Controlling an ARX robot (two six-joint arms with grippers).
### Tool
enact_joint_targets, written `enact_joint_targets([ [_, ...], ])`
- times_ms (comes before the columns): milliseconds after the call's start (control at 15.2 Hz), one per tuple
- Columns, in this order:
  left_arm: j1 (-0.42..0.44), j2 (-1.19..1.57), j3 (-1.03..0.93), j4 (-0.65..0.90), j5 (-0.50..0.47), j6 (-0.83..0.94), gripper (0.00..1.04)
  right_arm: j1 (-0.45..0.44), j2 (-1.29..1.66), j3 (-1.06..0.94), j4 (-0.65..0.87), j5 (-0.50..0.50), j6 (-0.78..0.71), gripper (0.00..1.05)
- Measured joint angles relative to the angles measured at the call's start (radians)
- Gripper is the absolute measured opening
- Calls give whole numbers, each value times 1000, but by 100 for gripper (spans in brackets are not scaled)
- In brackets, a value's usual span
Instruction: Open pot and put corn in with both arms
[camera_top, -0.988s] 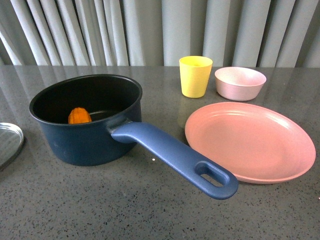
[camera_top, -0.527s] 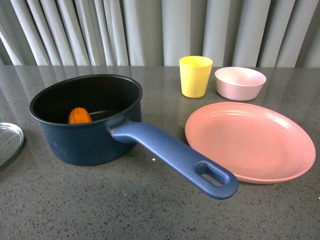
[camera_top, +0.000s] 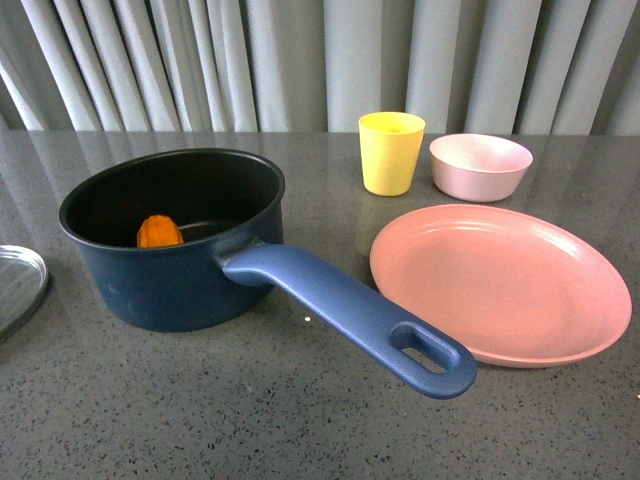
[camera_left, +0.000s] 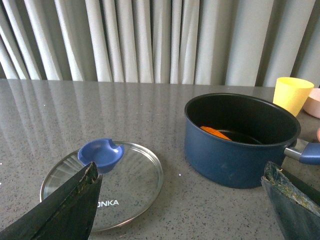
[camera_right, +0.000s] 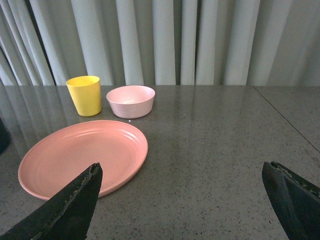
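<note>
One pot (camera_top: 175, 255), one corn (camera_top: 159, 232), one glass lid (camera_left: 102, 182), one yellow cup (camera_top: 390, 152), one small pink bowl (camera_top: 480, 166) and one pink plate (camera_top: 500, 282) make up the full count on my desk (camera_top: 250, 420). The pot stands open, its long blue handle (camera_top: 350, 315) angled toward the camera and ending just beside the plate's rim. The corn lies inside the pot, only one orange end showing above the near wall in the front view. The desk is dark grey stone with pale speckles and a glossy sheen; pleated grey curtains (camera_top: 300, 60) close off the room behind it.

The front view shows neither of my arms and only a sliver of the lid at the left edge. My left wrist view shows the whole lid lying flat on the desk, well apart from the pot, blue knob (camera_left: 101, 153) up, plus more of the corn's length inside. My left hand (camera_left: 182, 200) is spread wide and holds nothing. My right wrist view shows the plate, cup and bowl, and a seam in the desk; my right hand (camera_right: 182, 200) is likewise wide open and empty.
</note>
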Motion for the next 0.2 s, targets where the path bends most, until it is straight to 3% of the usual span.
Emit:
enact_joint_targets([
  [198,0,0,0,0,0,0,98,0,0,0,0,0,0,98],
])
